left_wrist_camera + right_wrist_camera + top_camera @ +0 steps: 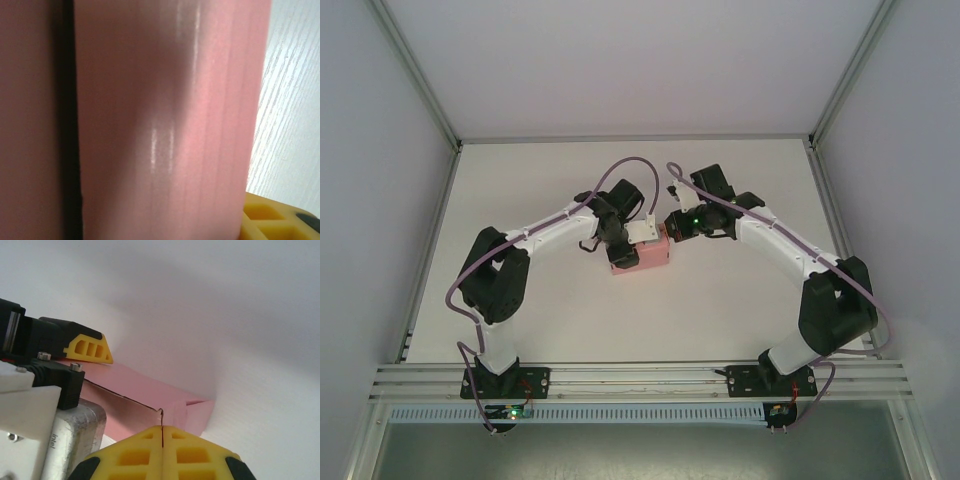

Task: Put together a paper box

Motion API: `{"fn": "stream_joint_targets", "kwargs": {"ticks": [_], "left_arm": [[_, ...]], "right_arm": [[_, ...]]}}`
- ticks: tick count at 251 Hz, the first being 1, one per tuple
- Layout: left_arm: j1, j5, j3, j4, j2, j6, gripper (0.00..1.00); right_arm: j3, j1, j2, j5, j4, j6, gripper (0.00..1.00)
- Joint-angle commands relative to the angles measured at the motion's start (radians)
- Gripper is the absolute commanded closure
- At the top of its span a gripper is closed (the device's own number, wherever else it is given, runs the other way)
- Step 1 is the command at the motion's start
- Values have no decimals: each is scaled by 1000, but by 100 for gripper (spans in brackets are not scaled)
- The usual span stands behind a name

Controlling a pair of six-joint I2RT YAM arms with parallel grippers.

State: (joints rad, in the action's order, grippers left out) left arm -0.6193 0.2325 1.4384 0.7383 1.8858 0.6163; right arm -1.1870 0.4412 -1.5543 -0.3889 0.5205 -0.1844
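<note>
Roughly at the middle of the table (740,300), well clear of every edge, sits the pink box (650,258). On its left side the left gripper (621,252) clasps it, jaws half wide, with one yellow pad (90,349) against its far wall. The right gripper (162,437) is closed tight, its tips meeting at the box's near edge. Card looks to be pinched there.

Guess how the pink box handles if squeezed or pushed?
Probably light and easily crushed: box is thin card, with an open seam visible in the right wrist view. Its glossy face may slip in a grip. Flat sides, so it should slide, not roll.
</note>
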Motion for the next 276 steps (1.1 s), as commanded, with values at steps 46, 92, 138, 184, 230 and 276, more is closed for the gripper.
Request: {"fn": "stream_joint_targets", "kwargs": {"ticks": [46,92,138,184,230,276], "left_arm": [[8,21,-16,26,75,-26,46],[7,18,-10,30,83,-30,46],[7,24,-1,38,83,-27,47],[7,22,7,45,83,-30,47],[7,22,6,49,81,-32,47],[7,43,1,44,72,-30,47]], "right_arm": [[-18,8,-18,-125,-21,-129,100],[100,1,-24,-71,-97,-107,100],[199,5,-4,27,-148,-18,95],[225,44,51,68,-217,16,82],[226,69,51,102,-230,20,79],[236,74,44,232,-272,-39,87]]}}
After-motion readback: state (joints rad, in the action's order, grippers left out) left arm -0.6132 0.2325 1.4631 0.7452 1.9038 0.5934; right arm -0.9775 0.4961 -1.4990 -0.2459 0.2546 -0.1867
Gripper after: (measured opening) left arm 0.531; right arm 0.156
